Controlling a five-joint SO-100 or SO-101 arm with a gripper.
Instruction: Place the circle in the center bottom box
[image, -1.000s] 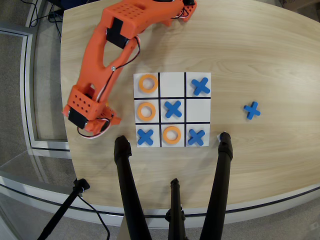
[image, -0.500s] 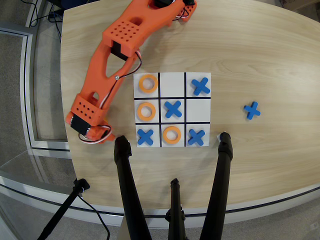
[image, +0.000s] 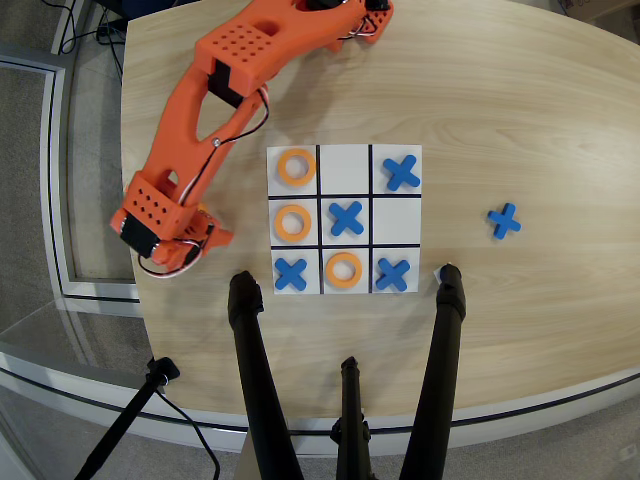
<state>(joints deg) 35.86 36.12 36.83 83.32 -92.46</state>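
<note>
Three flat orange rings lie on the white square board with black grid lines (image: 345, 160) in the overhead view, and the one that matters, the small flat orange ring with a round hole (image: 343, 270), sits in the middle cell of the board's bottom row (image: 344, 291), the row nearest the black tripod legs (image: 256, 380). It is a little smaller than its cell, lies flat, and shows white board through its hole; it touches none of the lines around it. Blue X-shaped pieces flank it, one in the bottom left cell (image: 290, 273) and one in the bottom right cell (image: 392, 273). The other two orange rings sit in the left column, top (image: 296, 166) and middle (image: 292, 222). Another blue X (image: 346, 218) fills the central cell, one more (image: 401, 172) the top right cell, and a loose blue X (image: 505, 221) lies on the pale wooden bench (image: 520, 110) well to the right of the board. The orange robot arm (image: 215, 100) reaches down the left side of the board, its pincer (image: 186, 243) low over the bench, well apart from the ring; whether it is spread or pressed together I cannot tell.
</note>
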